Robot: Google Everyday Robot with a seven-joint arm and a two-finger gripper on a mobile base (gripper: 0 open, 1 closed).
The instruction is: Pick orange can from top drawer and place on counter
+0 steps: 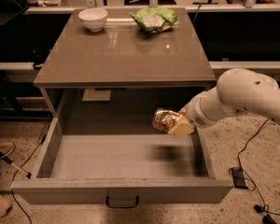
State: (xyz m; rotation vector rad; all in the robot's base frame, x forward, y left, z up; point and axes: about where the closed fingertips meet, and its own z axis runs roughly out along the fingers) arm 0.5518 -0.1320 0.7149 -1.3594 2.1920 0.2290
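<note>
My gripper (173,124) is shut on the orange can (164,120), a small shiny orange-gold can held on its side. It hangs in the air above the right part of the open top drawer (121,160), below the level of the counter (123,50). The can's shadow lies on the drawer's grey floor beneath it. My white arm (242,97) reaches in from the right. The drawer's dark handle (122,202) shows on its front.
A white bowl (93,18) and a green wrinkly snack bag (154,18) sit at the counter's back edge. A pale card (96,95) lies at the drawer's back left. A person's shoes (0,174) and cables are on the floor at left; a cable and adapter (239,177) at right.
</note>
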